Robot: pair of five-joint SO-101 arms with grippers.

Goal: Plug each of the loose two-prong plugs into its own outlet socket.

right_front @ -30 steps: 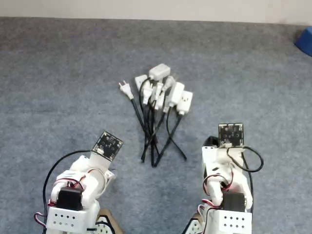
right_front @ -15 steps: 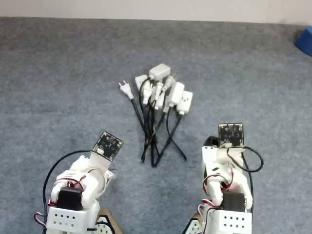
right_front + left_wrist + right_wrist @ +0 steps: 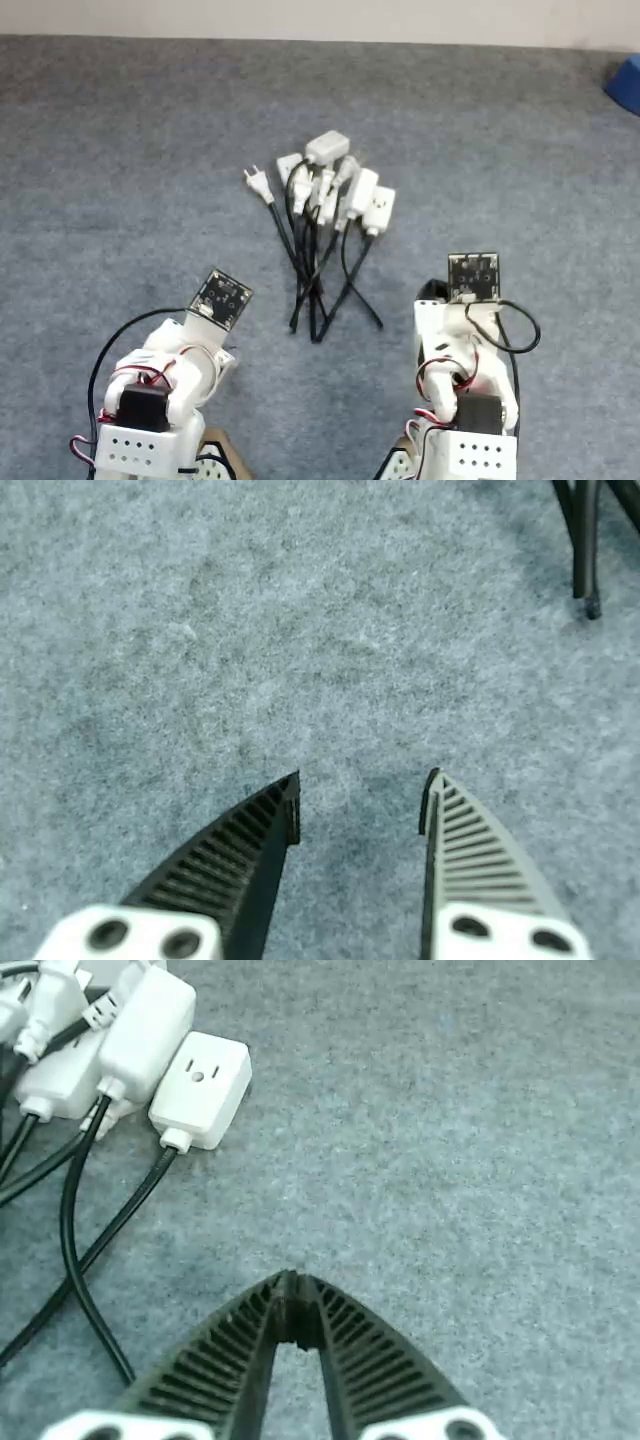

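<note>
Nothing is moving on the grey counter. Over the last second the left arm and the right arm are staying exactly where they were, parked at the near edge. The left gripper is hovering over bare surface with its fingers apart, gripping nothing. The right gripper is pointing toward the pile with its fingers pressed together, also empty.

The tangle of white plugs and sockets is lying mid-counter, well apart from both arms, with black cords trailing back toward them. One two-prong plug is lying loose on the left arm's side of the pile, prongs bare. A white outlet socket is facing up on the right arm's side.

The stillness is suggesting the job is not yet begun, with every pairing still to be made.
</note>
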